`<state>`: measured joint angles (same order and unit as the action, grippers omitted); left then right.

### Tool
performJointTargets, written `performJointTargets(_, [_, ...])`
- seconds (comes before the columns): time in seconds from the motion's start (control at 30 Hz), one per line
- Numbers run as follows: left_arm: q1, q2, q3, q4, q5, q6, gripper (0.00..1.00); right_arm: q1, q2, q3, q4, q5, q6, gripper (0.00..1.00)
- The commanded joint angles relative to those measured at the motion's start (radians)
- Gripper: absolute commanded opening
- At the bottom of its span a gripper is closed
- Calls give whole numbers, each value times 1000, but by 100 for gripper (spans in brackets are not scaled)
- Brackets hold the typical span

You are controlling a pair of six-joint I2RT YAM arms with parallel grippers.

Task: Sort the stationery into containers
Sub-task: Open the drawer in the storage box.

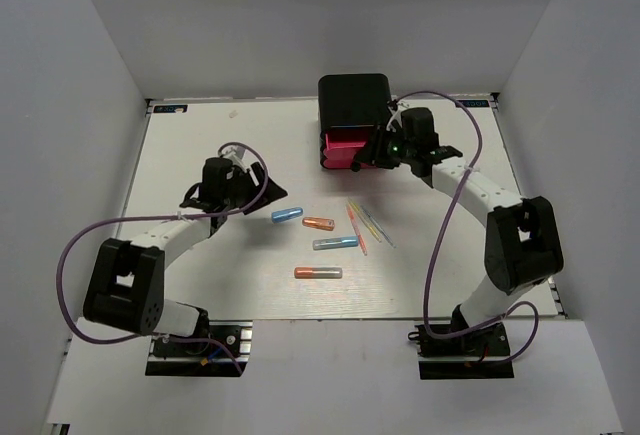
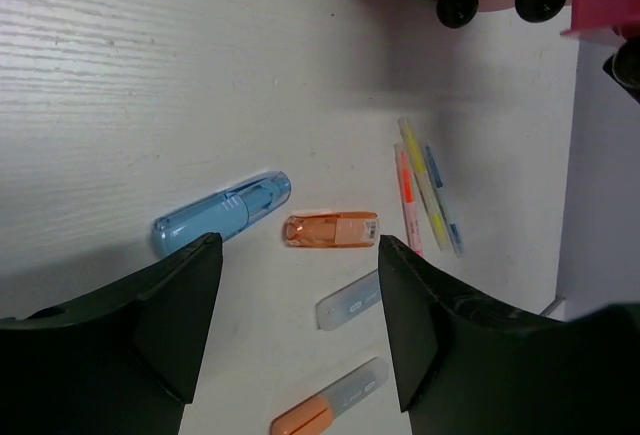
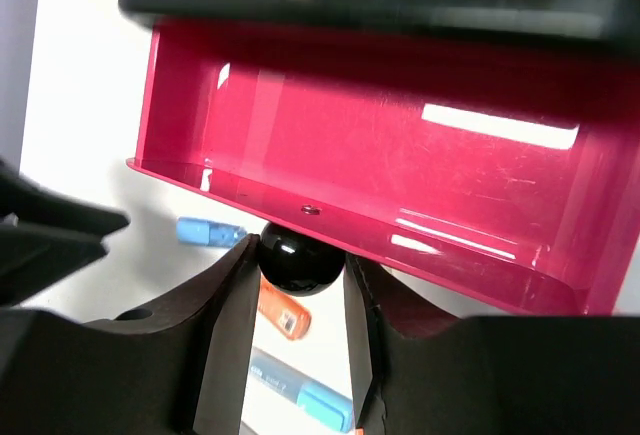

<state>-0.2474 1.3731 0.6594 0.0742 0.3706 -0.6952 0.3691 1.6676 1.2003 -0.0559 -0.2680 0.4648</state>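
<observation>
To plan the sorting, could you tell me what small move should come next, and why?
Probably lower the open left claw onto the orange tube beside the blue tube, between its fingers: the pink drawer stands open and empty, the right claw closed on its knob.

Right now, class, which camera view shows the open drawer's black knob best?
The right wrist view: the knob sits large, pinched by the right gripper, under the open drawer. The top external view hides it behind that gripper. The left wrist view shows several knobs, unclear whose.
</observation>
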Motion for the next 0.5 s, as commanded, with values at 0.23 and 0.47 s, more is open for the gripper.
performJointTargets(0.23, [-66, 92, 147, -102, -53, 382, 73, 1, -77, -71, -16, -54, -17, 90])
performJointTargets(0.47, [-95, 101, 157, -60, -6, 718, 73, 1, -109, -119, -41, -91, -63, 88])
